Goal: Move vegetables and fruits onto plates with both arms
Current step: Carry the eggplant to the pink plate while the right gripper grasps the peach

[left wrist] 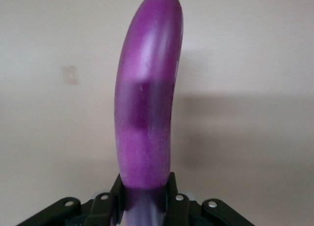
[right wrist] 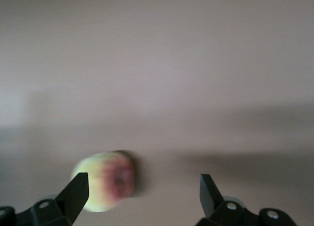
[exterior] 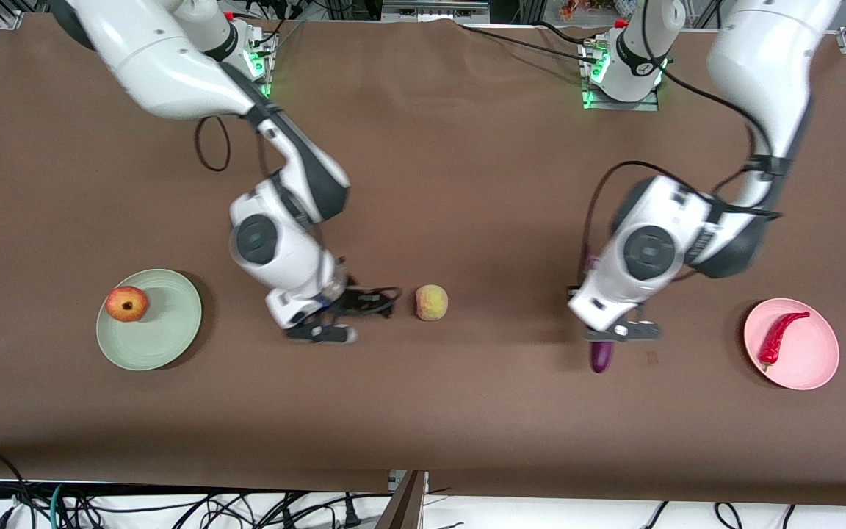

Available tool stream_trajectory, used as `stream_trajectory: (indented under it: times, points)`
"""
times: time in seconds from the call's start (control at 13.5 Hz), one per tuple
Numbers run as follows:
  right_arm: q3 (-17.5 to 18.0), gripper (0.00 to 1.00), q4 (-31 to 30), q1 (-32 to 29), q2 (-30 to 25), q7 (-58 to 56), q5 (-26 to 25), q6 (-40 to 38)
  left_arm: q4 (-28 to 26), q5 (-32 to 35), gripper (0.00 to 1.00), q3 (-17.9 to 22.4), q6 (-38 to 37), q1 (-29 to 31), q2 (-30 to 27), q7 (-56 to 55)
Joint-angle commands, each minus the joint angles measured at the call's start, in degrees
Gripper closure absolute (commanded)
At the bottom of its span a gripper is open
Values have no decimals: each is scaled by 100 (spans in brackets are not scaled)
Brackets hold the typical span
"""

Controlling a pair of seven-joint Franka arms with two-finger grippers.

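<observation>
Eggplant (left wrist: 147, 108) in left claw (exterior: 617, 332), right claw (right wrist: 142, 189) wide beside peach (exterior: 431, 302).

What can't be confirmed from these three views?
- Eggplant: front view shows only its ends; the left gripper and wrist cover the middle.
- Eggplant stem end: left wrist view, hidden between the fingers.
- Peach: right wrist view, blurred, partly covered by a right gripper fingertip.

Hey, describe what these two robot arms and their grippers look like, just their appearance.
Both arms are glossy white with rounded shells, dark grey bands at the joints and a dark round cap on each wrist. Loose black cables loop alongside them. The left gripper and right gripper are black with two fingers, and green lights glow at both bases.
</observation>
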Motion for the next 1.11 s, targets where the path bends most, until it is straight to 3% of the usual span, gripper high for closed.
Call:
stream_trajectory:
  times: [0.0, 0.3, 0.52, 0.81, 0.89, 0.96, 1.03]
  points:
    - [-204, 0, 42, 359, 100, 173, -41, 469, -113, 122, 94, -60, -32, 716, -149, 1468]
    - [-976, 0, 42, 1334, 248, 182, -41, 1040, -113, 192, 94, 97, 47, 1587, -131, 3430]
    - [-1531, 0, 51, 1950, 591, 191, -32, 1594, 150, 1288, 94, 283, 82, 1816, -44, 4354]
    - [-1770, 1, 51, 2198, 812, 191, -24, 1921, 520, 1783, 94, 388, 993, 2334, 439, 5681]
    - [-1778, 23, 51, 2198, 812, 182, -41, 1947, 520, 1800, 94, 562, 1318, 2388, 483, 5936]
    - [-1787, 70, 51, 2198, 812, 174, -24, 1974, 520, 1792, 94, 808, 1652, 2388, 527, 6235]
    - [-1796, 85, 51, 2198, 812, 165, -24, 1974, 529, 1774, 92, 1002, 1942, 2388, 632, 6438]
